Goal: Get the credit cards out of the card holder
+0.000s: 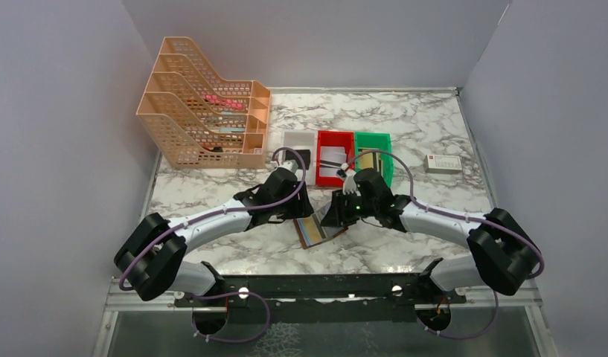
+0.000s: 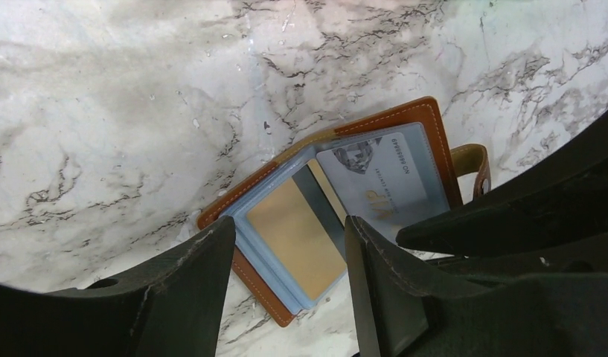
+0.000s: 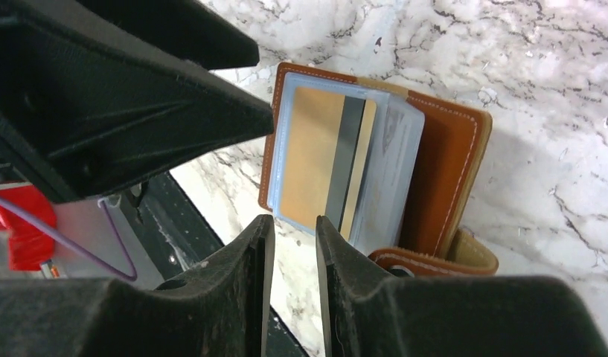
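We have a gold card point(image 3: 312, 156) and a grey card point(image 2: 382, 182) yet to pull from the open card holder point(image 3: 442, 171). Above it hang the left gripper point(image 2: 288, 245), half-open, and the right gripper point(image 3: 293, 238), narrowly parted, both empty.

- card holder point(image 3: 443, 167): is showing tan-brown leather with pale stitching along the edges.
- sleeves point(image 3: 282, 149): are showing clear pale blue.
- gold credit card point(image 2: 293, 238): is showing gold-yellow with a dark stripe.
- grey credit card point(image 2: 382, 178): is showing pale grey with faint print.
- worktop point(image 2: 137, 111): is showing white marble with grey veining.
- bins: are showing white point(image 1: 299, 138), red point(image 1: 331, 134) and green point(image 1: 373, 136).
- mesh rack point(image 1: 189, 111): is showing peach-orange.
- left fingers point(image 2: 189, 297): are showing black.
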Robot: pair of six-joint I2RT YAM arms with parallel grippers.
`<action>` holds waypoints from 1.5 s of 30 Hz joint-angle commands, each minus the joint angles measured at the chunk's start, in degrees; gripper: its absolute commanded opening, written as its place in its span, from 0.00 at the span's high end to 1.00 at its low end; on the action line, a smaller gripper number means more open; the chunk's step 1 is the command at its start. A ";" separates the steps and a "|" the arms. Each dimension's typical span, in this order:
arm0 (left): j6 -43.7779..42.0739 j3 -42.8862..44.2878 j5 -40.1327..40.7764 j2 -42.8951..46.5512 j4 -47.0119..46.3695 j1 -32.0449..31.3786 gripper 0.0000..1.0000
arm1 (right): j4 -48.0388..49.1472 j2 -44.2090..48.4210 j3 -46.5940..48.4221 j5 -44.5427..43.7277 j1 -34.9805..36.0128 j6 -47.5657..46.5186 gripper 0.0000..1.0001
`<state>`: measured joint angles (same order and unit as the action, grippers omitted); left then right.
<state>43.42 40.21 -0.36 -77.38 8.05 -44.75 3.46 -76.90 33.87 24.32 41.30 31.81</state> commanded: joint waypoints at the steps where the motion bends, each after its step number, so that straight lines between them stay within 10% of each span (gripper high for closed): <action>1: -0.62 -0.78 -2.15 -0.20 -0.92 -0.07 0.41 | -3.67 -3.13 3.71 -2.75 0.36 -2.91 0.67; 9: -4.15 2.45 -8.84 -3.64 -3.32 -0.44 0.42 | -16.00 -9.41 7.23 -31.17 0.28 -2.05 0.66; 30: -7.47 8.57 -12.40 -13.66 -4.74 -4.26 0.41 | -11.58 -9.26 1.54 -25.89 0.27 3.26 0.67; 45: -6.52 2.69 -0.20 -13.49 2.25 -4.47 0.46 | -10.89 -7.94 0.42 -24.88 0.27 5.22 0.67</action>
<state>37.52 45.71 -7.57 -90.63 3.46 -49.06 -2.68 -83.99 36.99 0.27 41.30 36.12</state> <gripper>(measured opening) 0.547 0.332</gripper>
